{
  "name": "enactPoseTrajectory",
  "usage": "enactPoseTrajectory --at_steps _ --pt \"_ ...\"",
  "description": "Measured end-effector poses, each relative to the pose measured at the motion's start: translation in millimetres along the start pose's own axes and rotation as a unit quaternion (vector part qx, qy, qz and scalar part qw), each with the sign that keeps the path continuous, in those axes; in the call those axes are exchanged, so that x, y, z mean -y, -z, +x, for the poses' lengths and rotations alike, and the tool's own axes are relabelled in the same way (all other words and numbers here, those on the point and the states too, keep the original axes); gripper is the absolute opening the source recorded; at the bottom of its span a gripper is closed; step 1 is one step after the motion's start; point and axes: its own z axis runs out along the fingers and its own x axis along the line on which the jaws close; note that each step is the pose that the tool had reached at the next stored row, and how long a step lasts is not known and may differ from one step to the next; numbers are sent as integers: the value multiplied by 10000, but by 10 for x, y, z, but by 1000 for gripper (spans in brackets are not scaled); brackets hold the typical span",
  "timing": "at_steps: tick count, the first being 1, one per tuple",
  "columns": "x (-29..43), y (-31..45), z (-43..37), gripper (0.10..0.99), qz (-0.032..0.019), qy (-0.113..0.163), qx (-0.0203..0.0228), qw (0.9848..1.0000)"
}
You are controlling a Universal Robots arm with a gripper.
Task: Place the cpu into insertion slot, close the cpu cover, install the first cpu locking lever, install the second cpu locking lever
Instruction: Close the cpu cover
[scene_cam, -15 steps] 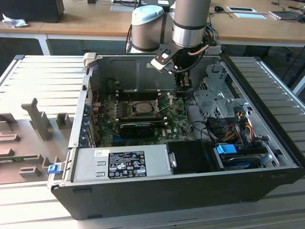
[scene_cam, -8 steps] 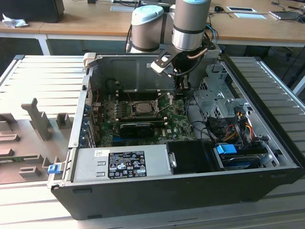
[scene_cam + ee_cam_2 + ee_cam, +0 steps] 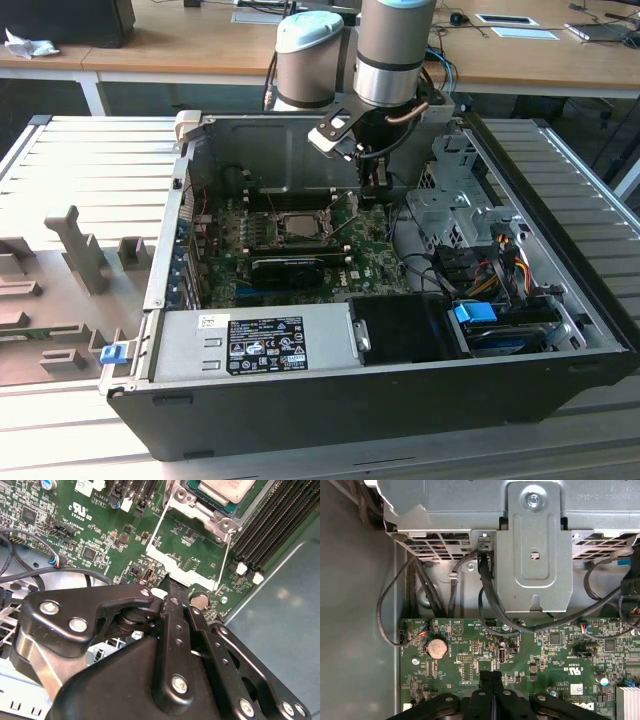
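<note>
- Shut and empty: gripper (image 3: 167,581), tip near free edge of open cpu cover.
- Seated in socket (image 3: 220,526) beyond it: cpu (image 3: 225,490).
- Likely trouble: slipping off thin edge of open cpu cover, scraping motherboard (image 3: 100,535) or jarring cpu; cause, narrow closed tip.

cpu (image 3: 226,488): pale silver-grey square, seated flat in socket. cpu cover (image 3: 179,564): thin silvery windowed frame, swung open, tilted up from socket edge.
</note>
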Motion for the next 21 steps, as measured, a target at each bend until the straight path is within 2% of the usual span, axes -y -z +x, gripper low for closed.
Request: enactPoseTrajectory --at_steps 6,21 --pt "36 1 -1 106 0 -1 0 10000" --pt "227 9 -3 106 0 0 0 10000"
